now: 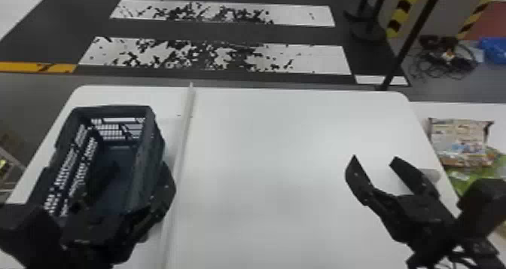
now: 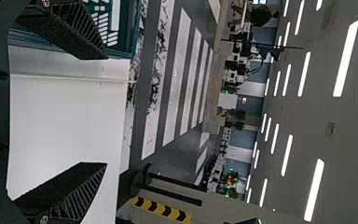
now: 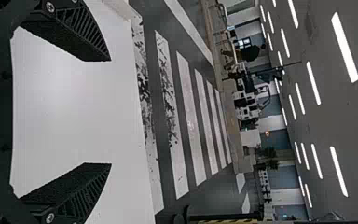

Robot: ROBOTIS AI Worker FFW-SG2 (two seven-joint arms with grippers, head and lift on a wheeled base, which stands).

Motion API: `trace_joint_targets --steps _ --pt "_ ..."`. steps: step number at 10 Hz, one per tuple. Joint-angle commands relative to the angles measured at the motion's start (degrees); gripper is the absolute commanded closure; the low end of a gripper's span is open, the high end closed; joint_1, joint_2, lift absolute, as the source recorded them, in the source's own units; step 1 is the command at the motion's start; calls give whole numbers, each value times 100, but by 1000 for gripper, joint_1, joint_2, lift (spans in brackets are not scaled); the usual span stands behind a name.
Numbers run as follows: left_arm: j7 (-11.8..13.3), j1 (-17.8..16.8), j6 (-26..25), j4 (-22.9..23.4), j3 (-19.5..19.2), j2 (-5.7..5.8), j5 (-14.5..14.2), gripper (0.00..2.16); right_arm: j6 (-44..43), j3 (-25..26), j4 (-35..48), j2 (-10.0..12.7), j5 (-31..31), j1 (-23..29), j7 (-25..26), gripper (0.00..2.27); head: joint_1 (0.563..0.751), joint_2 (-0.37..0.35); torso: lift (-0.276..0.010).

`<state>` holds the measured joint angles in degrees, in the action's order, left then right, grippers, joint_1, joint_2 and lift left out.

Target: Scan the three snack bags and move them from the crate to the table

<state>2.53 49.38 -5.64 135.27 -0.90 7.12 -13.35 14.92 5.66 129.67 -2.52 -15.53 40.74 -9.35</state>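
- Note crate (image 1: 113, 109) standing upright on the left part of the worktop (image 1: 263, 155), open side up; judged placed there for reach by the left arm and clear access from above.
- Note left end effector (image 2: 106, 111) at the crate's near end, overlapping it in the head view, fingers spread wide with nothing between them; cannot confirm depth relative to the rim. Judged released or waiting, not gripping.
- Record pale strip (image 1: 180, 155) running front to back just beside the crate's right side; judged useful as a divider between crate and working area.
- Record right end effector (image 1: 374, 159) above the worktop's right part, fingers wide apart, holding nothing; judged free to handle bags on its own side.
- Observe grey item (image 1: 433, 176) partly behind that end effector; cannot identify as a scanner.
- Find printed snack bag (image 1: 461, 142) lying beside the worktop on a white side surface (image 1: 470, 110), with green bag (image 1: 465, 175) close against its near edge. Judged still waiting for handling, no transfer visible yet. Cannot verify scanning or a third bag; check the count before closing.
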Motion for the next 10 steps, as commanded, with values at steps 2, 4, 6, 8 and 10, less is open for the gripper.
trace_joint_targets --steps 2,4,6,8,10 --pt "116 2 1780 -897 37 8 60 53 -1356 40 -460 32 -56 391 -14 97 695 -25 -62" --pt "63 -25 1921 -1029 231 35 174 53 -1742 181 -610 94 -100 479 -5 103 695 -39 -62" --pt "-367 -253 1517 -985 819 87 737 53 -1637 207 -557 94 -47 426 56 103 695 -91 -62" --pt "-482 -394 1007 -941 1145 105 869 53 -1285 242 -469 85 6 400 118 103 695 -155 -62" --pt "-473 -499 638 -897 1171 105 816 53 -951 304 -311 85 59 426 179 103 695 -202 -62"
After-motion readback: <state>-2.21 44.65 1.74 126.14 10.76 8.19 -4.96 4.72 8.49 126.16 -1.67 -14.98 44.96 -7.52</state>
